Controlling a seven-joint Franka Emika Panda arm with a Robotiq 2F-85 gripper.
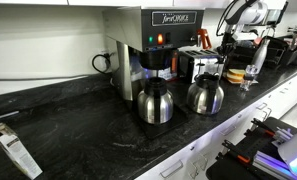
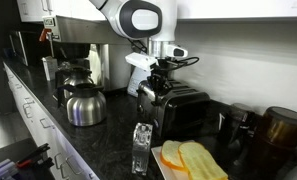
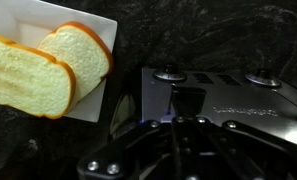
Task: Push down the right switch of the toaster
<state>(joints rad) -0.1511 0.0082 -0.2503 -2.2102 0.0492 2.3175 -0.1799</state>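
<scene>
Just beneath the claw (image 2: 159, 80), the toaster (image 2: 185, 112)

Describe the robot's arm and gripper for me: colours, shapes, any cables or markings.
The arm is glossy white, with rounded segments and a dark round joint cap. The gripper is black and angular below a white wrist block; the wrist view shows bolt heads on its body. No markings are legible.

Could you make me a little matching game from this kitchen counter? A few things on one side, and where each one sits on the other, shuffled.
Things:
1. toaster
2. bread slices
3. steel carafes

Places:
A. on the white plate
B. on the counter by the coffee brewer
C. just beneath the robot's hand

Pairs: 1-C, 2-A, 3-B.
</scene>
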